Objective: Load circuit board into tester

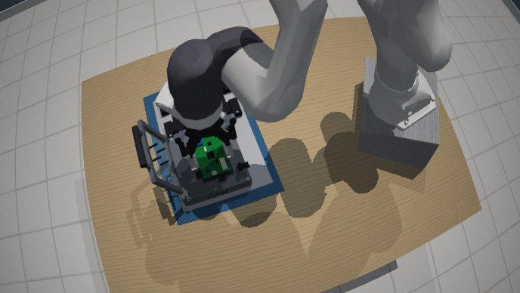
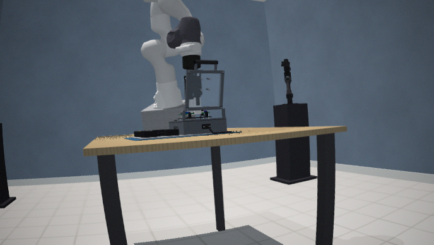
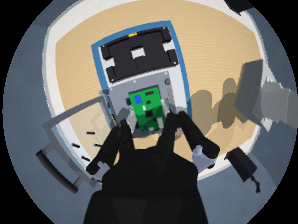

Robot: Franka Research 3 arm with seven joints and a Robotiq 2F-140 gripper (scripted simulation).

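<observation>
The green circuit board (image 1: 212, 155) (image 3: 145, 95) is component side up over the tester (image 1: 230, 186) (image 3: 116, 88) (image 2: 197, 126). A blue part and a pale block show on it. My gripper (image 1: 212, 157) (image 3: 148, 111) points down, partly closed, with its pads against the board's two long edges. The board looks roughly level; whether it touches the tester or has the pins in its holes is hidden. The lid (image 1: 166, 187) (image 2: 206, 72) (image 3: 73, 111) stands open on the left, with a black handle (image 1: 138, 147) (image 2: 206, 62) (image 3: 56, 172). The black tray (image 3: 120, 55) (image 2: 156, 133) holds no board.
A blue mat (image 1: 278, 186) (image 3: 98, 60) lies under the tester and tray. A dark round post (image 3: 168, 81) is at the tester's tray-side right corner. The robot's pedestal (image 1: 397, 149) (image 3: 248, 90) is on the right. A black cable (image 2: 214, 131) leaves the tester.
</observation>
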